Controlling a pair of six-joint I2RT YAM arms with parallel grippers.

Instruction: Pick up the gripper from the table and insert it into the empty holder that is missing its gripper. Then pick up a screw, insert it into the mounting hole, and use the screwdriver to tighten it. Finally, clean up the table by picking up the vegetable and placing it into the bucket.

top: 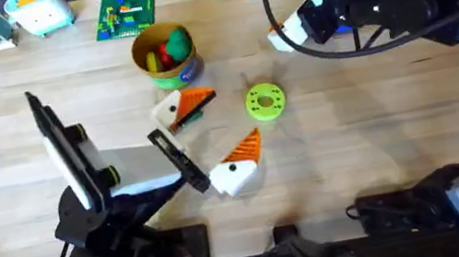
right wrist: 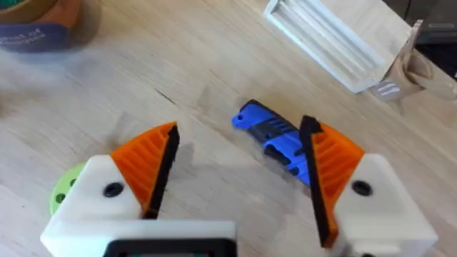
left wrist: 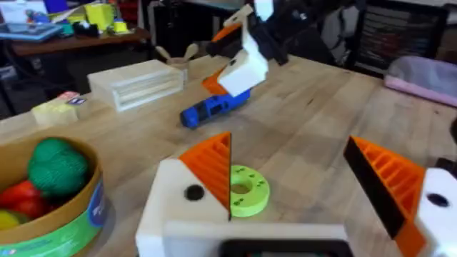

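The left gripper's two white-and-orange fingers are open above the table [top: 370, 133] in the overhead view, near the bucket [top: 164, 57]; in the left wrist view the left gripper [left wrist: 300, 193] gapes wide and empty, and in the right wrist view the right gripper [right wrist: 239, 168] hangs wide open, empty, above the screwdriver [right wrist: 270, 135].

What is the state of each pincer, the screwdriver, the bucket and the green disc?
screwdriver, lying on the table.
left pincer, open, holding nothing.
right pincer, open, over the screwdriver.
bucket, upright, round toys inside.
green disc, lying flat.
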